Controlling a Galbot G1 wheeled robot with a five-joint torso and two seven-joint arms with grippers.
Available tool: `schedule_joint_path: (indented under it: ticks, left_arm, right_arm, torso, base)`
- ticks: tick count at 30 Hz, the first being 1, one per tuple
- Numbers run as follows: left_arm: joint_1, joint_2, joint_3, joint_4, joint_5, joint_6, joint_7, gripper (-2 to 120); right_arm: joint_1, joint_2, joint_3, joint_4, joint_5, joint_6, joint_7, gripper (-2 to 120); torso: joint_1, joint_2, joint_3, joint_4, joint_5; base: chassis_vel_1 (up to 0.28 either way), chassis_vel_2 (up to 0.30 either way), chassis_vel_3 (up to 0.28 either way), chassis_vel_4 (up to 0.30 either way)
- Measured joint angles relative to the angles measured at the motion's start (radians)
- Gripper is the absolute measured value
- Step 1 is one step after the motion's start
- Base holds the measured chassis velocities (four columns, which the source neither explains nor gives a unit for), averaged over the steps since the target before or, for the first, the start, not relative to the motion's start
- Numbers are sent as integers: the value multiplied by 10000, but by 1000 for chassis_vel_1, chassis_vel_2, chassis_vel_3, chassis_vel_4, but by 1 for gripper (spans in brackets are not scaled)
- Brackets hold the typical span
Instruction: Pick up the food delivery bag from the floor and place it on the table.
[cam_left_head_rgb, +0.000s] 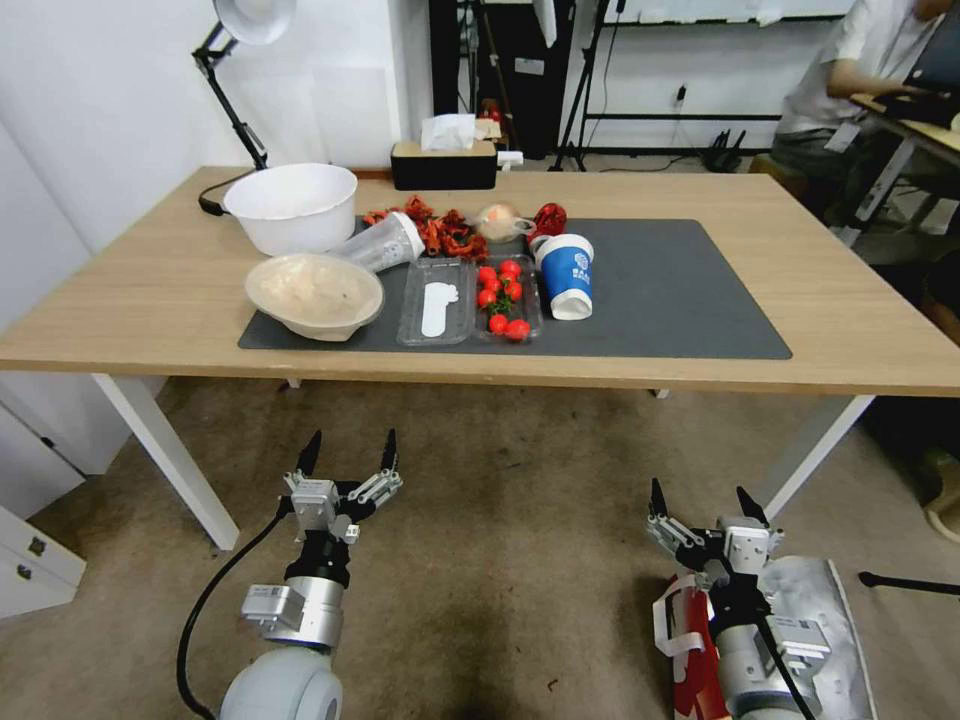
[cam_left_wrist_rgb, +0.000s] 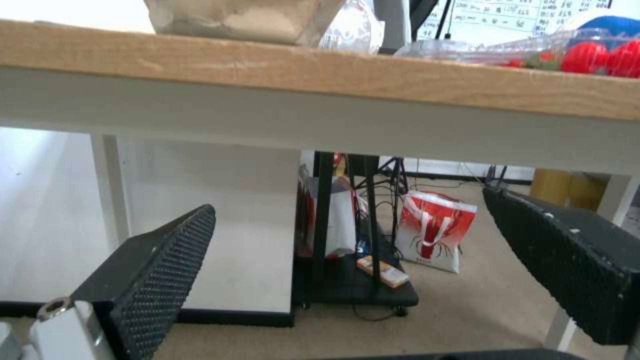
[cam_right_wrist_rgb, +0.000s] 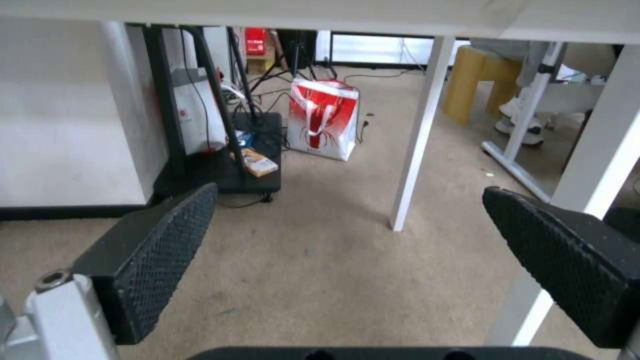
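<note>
Both my arms hang low in front of the table (cam_left_head_rgb: 150, 300), over the floor (cam_left_head_rgb: 500, 560), nothing in either hand. My left gripper (cam_left_head_rgb: 347, 452) is released, fingers spread wide, pointing at the table's near edge, a bit in from its near-left leg. From the left wrist camera that gripper (cam_left_wrist_rgb: 347, 260) looks straight under the tabletop; the pads (cam_left_wrist_rgb: 157, 270) are well apart with only carpet and room behind them.

My right gripper (cam_left_head_rgb: 705, 500) is also spread open and empty, near the table's near-right leg. Right wrist view: gripper (cam_right_wrist_rgb: 347, 260) wide, same story.

The food delivery bag (cam_left_head_rgb: 800, 630) lies on the floor on the near side of the table, directly under my right forearm, silver foil side up, red panel and white strap toward the left arm. Right gripper is above and past it, not touching.

On the table, the dark grey mat (cam_left_head_rgb: 680, 290) carries a blue-and-white cup (cam_left_head_rgb: 566, 275), a clear tray of red tomatoes (cam_left_head_rgb: 503, 297) and an off-white bowl; a big white bowl stands on the bare wood.
</note>
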Motion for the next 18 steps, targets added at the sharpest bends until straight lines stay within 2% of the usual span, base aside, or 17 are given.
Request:
schedule_joint_path:
  ticks: [18]
  left_arm:
    - [-109, 96, 15, 81, -196, -24, 32, 100]
  right_arm:
    - [55, 0, 11, -75, -24, 17, 2, 100]
  torso:
    - [-314, -795, -481, 0, 0]
  base:
    - [0, 0, 0, 0]
